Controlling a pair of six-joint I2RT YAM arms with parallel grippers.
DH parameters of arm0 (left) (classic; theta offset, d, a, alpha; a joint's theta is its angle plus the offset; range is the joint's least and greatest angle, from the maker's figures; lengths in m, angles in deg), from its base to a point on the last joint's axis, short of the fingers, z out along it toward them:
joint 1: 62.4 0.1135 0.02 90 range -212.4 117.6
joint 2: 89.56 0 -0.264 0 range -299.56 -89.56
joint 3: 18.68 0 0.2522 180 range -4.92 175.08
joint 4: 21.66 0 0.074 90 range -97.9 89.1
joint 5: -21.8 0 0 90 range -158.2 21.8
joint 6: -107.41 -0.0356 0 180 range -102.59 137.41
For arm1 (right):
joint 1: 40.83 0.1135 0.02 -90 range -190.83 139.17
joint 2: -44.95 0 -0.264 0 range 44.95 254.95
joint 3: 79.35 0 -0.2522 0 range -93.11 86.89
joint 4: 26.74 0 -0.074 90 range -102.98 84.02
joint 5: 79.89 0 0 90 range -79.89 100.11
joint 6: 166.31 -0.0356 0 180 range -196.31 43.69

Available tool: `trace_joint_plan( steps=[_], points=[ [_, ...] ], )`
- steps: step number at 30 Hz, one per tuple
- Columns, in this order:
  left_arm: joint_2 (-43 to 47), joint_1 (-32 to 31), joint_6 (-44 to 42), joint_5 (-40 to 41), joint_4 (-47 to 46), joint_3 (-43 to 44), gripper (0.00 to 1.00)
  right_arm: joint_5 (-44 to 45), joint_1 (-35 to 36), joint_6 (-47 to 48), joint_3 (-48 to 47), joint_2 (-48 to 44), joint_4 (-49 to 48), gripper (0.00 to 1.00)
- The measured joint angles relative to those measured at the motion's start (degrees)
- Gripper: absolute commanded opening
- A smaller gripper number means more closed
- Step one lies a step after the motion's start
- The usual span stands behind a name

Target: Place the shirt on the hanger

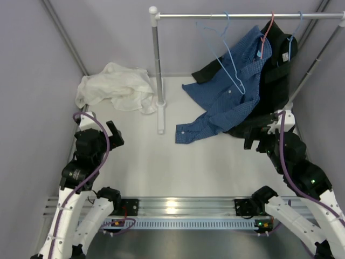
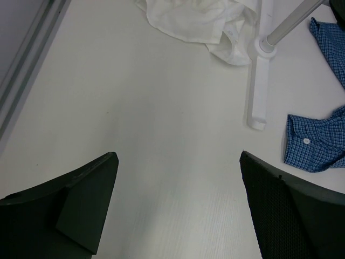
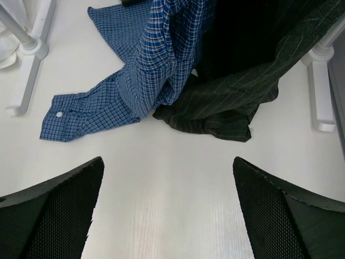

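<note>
Left gripper (image 2: 178, 156): fingers spread wide, gripping nothing, poised above the table (image 1: 172, 167). Right gripper (image 3: 168, 159): fingers likewise spread wide and empty, near the hem of the black garment (image 3: 232, 108). The white shirt (image 1: 116, 86) lies crumpled on the table at the far left corner, just beside the base of the rack post (image 1: 157, 65) and ahead of the left gripper. The light-blue wire hanger (image 1: 235, 65) hangs by its hook from the rail (image 1: 215, 16), in front of the blue checked shirt (image 1: 226, 102), whose sleeve trails onto the table.
</note>
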Motion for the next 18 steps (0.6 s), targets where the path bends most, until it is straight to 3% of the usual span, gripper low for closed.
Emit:
trace_joint_plan(
  steps=[8, 15, 18],
  points=[
    [-2.9, 0.0, 1.7, 3.0, 0.2, 0.1, 0.98, -1.3, 0.0, -0.2, 0.2, -1.6, -0.9, 0.99],
    [-9.4, 0.0, 15.0, 6.1, 1.0, 3.0, 0.98, -11.1, 0.0, -1.6, 3.7, -2.4, -4.8, 0.99],
    [-16.7, 1.2, 20.6, 7.0, -1.3, 4.0, 0.98, -16.3, 0.0, -3.3, 4.6, -2.4, -7.5, 0.99]
  ],
)
